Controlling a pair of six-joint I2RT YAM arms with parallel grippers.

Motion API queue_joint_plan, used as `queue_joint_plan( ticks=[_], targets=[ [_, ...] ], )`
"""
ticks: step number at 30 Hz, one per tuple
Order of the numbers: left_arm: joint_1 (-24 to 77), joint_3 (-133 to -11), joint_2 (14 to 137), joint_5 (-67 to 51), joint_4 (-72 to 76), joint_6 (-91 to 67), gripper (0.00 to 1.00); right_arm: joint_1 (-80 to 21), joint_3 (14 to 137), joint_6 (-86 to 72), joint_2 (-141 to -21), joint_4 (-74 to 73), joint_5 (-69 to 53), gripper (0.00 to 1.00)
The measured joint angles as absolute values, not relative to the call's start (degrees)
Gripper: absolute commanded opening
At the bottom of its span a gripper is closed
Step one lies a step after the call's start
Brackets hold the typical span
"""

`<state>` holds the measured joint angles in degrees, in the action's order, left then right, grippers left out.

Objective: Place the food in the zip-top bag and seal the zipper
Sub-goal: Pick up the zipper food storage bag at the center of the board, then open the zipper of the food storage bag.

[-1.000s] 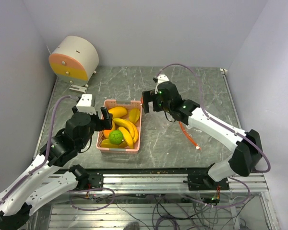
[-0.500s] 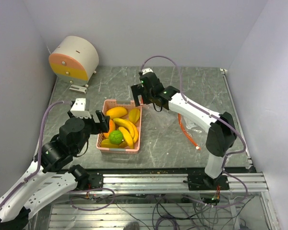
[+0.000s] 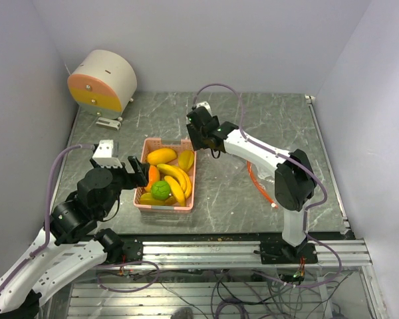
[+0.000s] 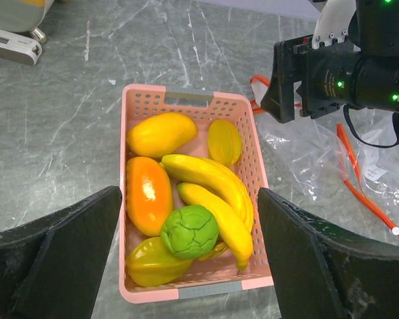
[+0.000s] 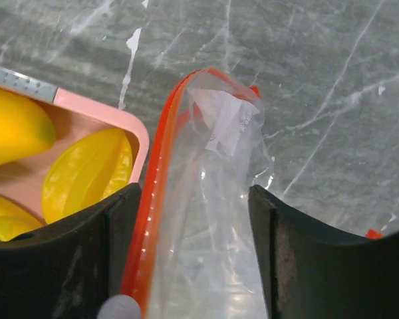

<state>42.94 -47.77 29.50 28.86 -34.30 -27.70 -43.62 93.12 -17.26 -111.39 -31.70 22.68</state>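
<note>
Left pincer [image 4: 187,196] gapes wide, empty, at the pink basket's [image 4: 186,97] left side. All the food [image 4: 206,179] lies inside the basket. At the basket's far right corner, the right pincer [image 5: 193,196] stands open astride the zip-top bag's [image 5: 216,226] zipper [image 5: 161,153].

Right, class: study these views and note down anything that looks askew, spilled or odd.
The zip-top bag lies crumpled beside the pink basket's far right corner, its red-orange zipper bent rather than straight. Nothing has spilled: the toy fruit all sits inside the basket.
</note>
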Motion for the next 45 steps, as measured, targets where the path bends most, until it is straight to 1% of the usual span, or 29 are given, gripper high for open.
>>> queue_joint_plan(
  ticks=[2,3,9,13,15,20,23,25,30,36,39,42,45],
  targets=[
    [42.9,-47.6,29.4,28.9,-34.4,-27.9,0.94,-43.6,92.5,-17.5,-111.4,-31.4,24.5,0.14],
    [42.9,-47.5,29.4,28.9,-34.4,-28.0,0.94,-43.6,92.0,-17.3,-111.4,-31.3,24.9,0.0],
    [42.9,-47.3,29.4,28.9,-34.7,-28.5,0.94,-43.4,86.9,-18.3,-108.7,-30.4,27.8,0.0],
    [42.9,-47.0,29.5,28.8,-34.4,-29.0,0.94,-43.2,81.9,-16.9,-99.9,-29.4,27.9,0.0],
    [42.9,-46.9,30.0,28.4,-33.9,-29.2,0.94,-43.2,80.1,-15.5,-93.3,-28.2,26.6,0.0],
    [42.9,-46.0,31.5,25.4,-31.0,-30.7,0.94,-43.0,75.7,-11.0,-75.7,-21.3,17.5,0.0],
    [42.9,-46.0,32.1,23.4,-28.9,-32.0,0.94,-43.0,72.3,-8.0,-68.2,-17.4,10.7,0.0],
    [42.9,-46.0,32.0,21.8,-26.8,-33.3,0.94,-43.0,70.5,-6.0,-65.3,-15.7,5.5,0.0],
    [42.9,-46.0,31.3,17.7,-19.8,-36.8,0.94,-43.0,67.1,-2.3,-64.1,-13.4,-8.2,0.0],
    [42.9,-46.0,32.7,12.3,-11.0,-42.6,0.91,-43.0,64.5,-1.1,-63.2,-11.4,-18.8,0.0],
    [42.9,-44.4,34.0,9.9,-5.9,-46.6,0.88,-43.0,64.2,-1.1,-61.9,-9.7,-22.7,0.0],
    [42.9,-41.6,35.4,8.1,-1.9,-50.7,0.82,-43.1,64.2,-1.1,-60.9,-8.1,-25.7,0.0],
    [42.9,-40.1,37.0,6.6,-0.2,-53.6,0.78,-43.1,63.9,-1.2,-60.4,-6.9,-27.4,0.0]
  ],
)
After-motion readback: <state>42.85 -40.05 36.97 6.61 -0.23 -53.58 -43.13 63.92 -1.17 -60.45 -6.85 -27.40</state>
